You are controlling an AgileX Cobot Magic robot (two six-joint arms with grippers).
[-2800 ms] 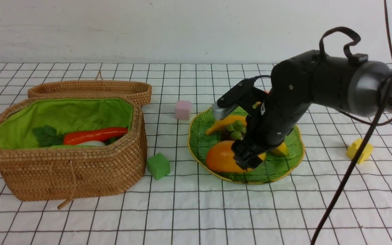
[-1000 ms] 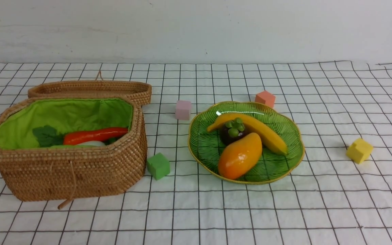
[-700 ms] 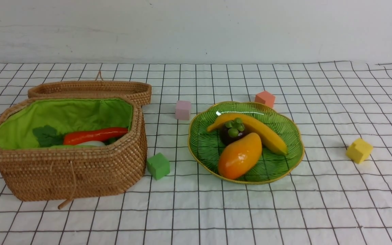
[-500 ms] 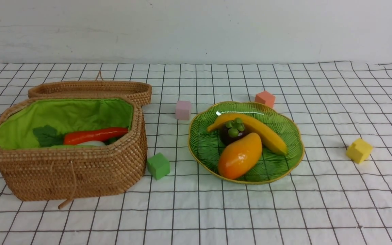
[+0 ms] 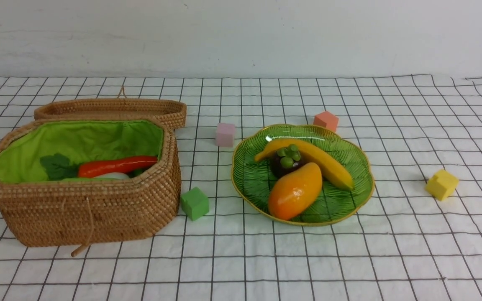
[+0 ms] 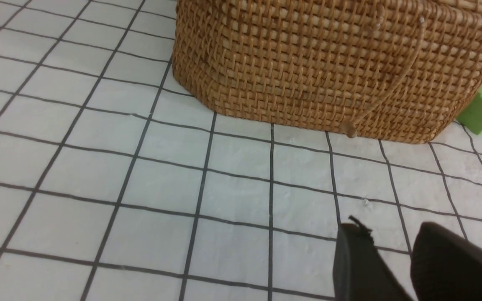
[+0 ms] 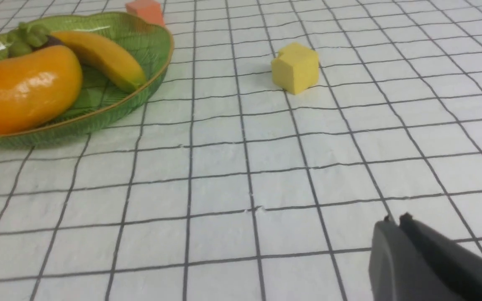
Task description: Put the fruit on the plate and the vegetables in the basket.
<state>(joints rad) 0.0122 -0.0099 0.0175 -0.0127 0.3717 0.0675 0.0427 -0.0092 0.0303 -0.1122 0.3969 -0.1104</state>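
The green plate (image 5: 349, 146) sits right of centre and holds the banana (image 5: 324, 163), the mango (image 5: 294, 191) and the mangosteen (image 5: 285, 161). At the left, the open wicker basket (image 5: 82, 209) holds the red chili pepper, with a bit of white radish (image 5: 113, 176) in front of it. Neither arm shows in the front view. My left gripper (image 6: 391, 230) hovers over bare cloth in front of the basket (image 6: 316, 62), open and empty. My right gripper (image 7: 396, 219) is shut and empty, over the cloth, apart from the plate (image 7: 149, 83).
Foam cubes lie on the checked cloth: pink (image 5: 225, 134) and orange (image 5: 326, 121) behind the plate, green (image 5: 194, 203) between basket and plate, yellow (image 5: 442, 184) at the right. The basket's lid (image 5: 111, 109) lies open behind it.
The right arm, earlier over the plate by the mango, has drawn back out of the front view. Nothing on the table has moved in the last second.
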